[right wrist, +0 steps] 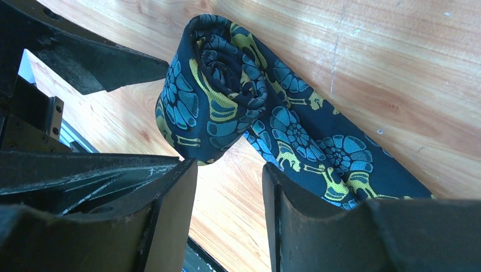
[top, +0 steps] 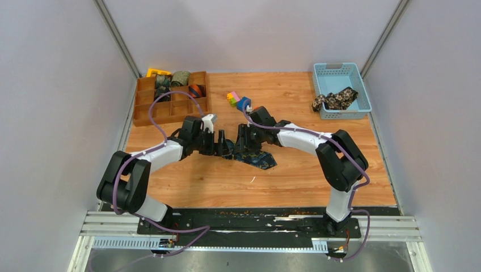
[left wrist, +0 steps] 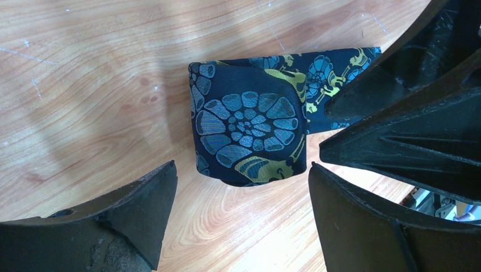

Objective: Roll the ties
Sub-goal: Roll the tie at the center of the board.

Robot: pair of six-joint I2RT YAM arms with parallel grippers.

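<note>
Navy paisley fabric necktie [left wrist: 247,133] lay half rolled on the wooden table [top: 306,175]. We saw the left gripper [left wrist: 241,190] with fingers spread, the right gripper [right wrist: 230,187] likewise, pinching nothing. Coiled ties [top: 180,77] sat in the brown wooden tray [top: 164,110]; one black-tan floral tie [top: 334,99] waited unrolled in the blue plastic basket [top: 365,93].

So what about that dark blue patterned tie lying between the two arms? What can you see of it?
The navy tie looks like smooth woven fabric, patterned with teal shell-like rosettes and gold swirls. One end is rolled into a loose coil, and the rest trails flat on the wooden table. It lies mid-table between the left gripper and the right gripper, both open. The left one's fingers flank the coil without touching it. It is unclear whether the right one touches the tail.
</note>
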